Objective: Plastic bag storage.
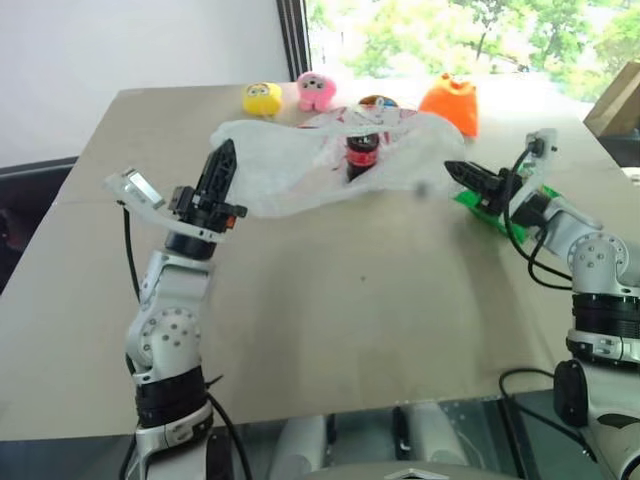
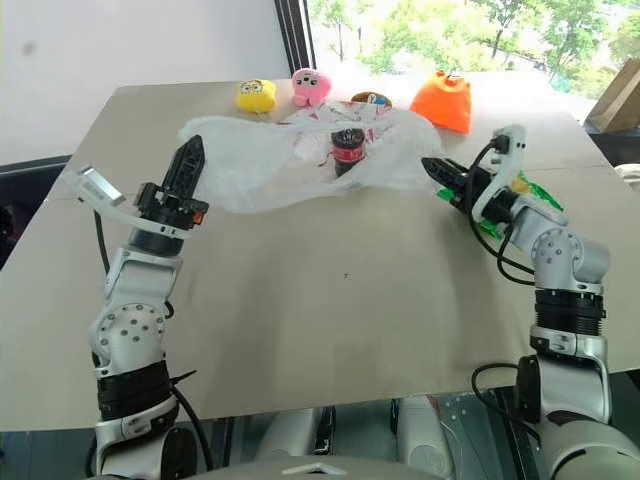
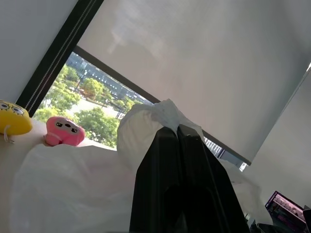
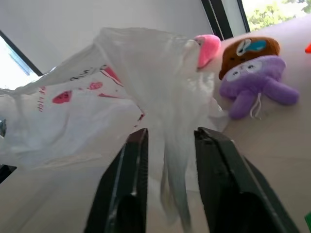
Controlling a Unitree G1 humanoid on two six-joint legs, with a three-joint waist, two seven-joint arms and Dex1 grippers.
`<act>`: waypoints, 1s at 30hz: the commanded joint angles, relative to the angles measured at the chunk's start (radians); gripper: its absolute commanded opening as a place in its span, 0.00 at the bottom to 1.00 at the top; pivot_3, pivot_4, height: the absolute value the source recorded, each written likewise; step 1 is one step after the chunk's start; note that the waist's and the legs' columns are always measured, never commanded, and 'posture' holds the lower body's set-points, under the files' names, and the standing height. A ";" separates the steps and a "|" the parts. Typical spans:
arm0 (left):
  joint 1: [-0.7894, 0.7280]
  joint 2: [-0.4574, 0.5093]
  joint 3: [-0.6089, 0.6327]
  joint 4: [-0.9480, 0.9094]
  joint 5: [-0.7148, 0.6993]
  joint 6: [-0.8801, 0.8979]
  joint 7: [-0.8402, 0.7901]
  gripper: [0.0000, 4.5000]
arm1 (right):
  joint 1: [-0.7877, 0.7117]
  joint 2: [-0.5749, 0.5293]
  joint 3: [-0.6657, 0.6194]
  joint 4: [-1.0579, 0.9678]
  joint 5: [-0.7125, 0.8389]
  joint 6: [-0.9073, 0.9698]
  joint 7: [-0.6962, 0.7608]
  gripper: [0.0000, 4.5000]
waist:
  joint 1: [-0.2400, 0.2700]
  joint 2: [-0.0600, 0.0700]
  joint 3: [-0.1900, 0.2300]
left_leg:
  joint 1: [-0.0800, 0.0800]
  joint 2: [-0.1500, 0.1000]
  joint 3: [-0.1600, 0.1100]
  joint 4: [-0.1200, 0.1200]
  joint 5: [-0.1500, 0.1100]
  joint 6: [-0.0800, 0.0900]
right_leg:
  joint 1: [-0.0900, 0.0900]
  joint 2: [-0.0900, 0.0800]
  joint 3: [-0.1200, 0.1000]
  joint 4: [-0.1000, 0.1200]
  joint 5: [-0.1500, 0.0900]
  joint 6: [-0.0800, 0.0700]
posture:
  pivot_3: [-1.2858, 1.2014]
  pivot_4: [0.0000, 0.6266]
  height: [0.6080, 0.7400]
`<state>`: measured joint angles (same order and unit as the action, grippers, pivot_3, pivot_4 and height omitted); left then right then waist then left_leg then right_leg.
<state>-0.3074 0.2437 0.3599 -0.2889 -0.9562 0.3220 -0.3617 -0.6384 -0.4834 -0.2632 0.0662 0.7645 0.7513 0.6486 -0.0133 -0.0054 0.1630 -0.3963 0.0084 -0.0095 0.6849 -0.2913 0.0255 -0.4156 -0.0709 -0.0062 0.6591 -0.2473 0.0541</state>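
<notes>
The plastic bag [image 1: 300,165], thin translucent white with red prints, hangs stretched over the far middle of the table [image 1: 330,310] between my two grippers. My left gripper [image 1: 225,150] points up and forward, shut on the bag's left end [image 3: 160,114]. My right gripper [image 1: 452,168] is at the bag's right end. Its jaws stand apart, and a twisted strip of the bag [image 4: 170,145] hangs loose between the fingers [image 4: 133,170]. A dark bottle with a red label [image 1: 361,152] shows through the bag; I cannot tell whether it is inside.
Along the far edge stand a yellow plush [image 1: 262,97], a pink plush [image 1: 315,90], a brown and purple plush [image 4: 252,73] and an orange plush [image 1: 451,104]. A green snack packet [image 1: 490,212] lies under my right wrist.
</notes>
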 commanded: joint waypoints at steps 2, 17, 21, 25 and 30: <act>-0.018 -0.002 0.001 -0.072 -0.014 -0.009 0.028 0.00 | 0.113 -0.133 -0.012 -0.144 -0.020 -0.045 0.141 0.78 | 0.013 -0.001 0.000 | -0.001 0.000 -0.001 0.000 0.000 0.000 | 0.000 0.000 -0.001 -0.001 0.000 0.000 | 0.52 0.24 1.00; 0.018 0.008 -0.005 -0.152 -0.028 0.006 0.097 0.00 | 0.118 -0.078 -0.479 0.203 0.062 0.167 -0.424 0.98 | -0.002 -0.001 0.000 | 0.002 0.001 0.003 0.000 0.000 0.000 | 0.002 0.001 0.004 0.000 0.000 0.000 | 0.52 0.24 1.00; 0.034 0.005 -0.023 -0.156 -0.011 0.002 0.093 0.00 | 0.027 -0.013 -0.585 0.330 0.151 0.231 -0.578 0.98 | 0.000 -0.001 0.000 | 0.004 0.000 0.005 0.000 -0.001 0.002 | 0.003 0.001 0.005 0.001 0.000 0.000 | 0.52 0.24 1.00; 0.034 -0.001 -0.029 -0.172 -0.002 -0.006 0.105 0.00 | -0.042 0.028 -0.693 0.437 0.246 0.260 -0.718 0.98 | 0.008 -0.001 0.000 | 0.002 0.000 0.005 0.000 -0.001 0.002 | 0.003 0.001 0.003 -0.001 0.000 0.000 | 0.52 0.24 1.00; 0.053 -0.018 -0.041 -0.187 0.020 -0.015 0.115 0.00 | -0.040 0.052 -0.643 0.447 0.234 0.276 -0.753 0.98 | 0.003 -0.001 0.000 | 0.001 0.000 0.006 0.000 0.000 0.001 | 0.003 0.001 0.003 -0.003 0.000 0.000 | 0.52 0.24 1.00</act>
<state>-0.2605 0.2278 0.3237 -0.4238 -0.9426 0.3214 -0.2507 -0.6841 -0.4396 -0.9321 0.5229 0.9989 1.0150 -0.0959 -0.0108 -0.0068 0.1630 -0.3958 0.0083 -0.0039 0.6852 -0.2916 0.0265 -0.4130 -0.0703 -0.0030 0.6558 -0.2473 0.0542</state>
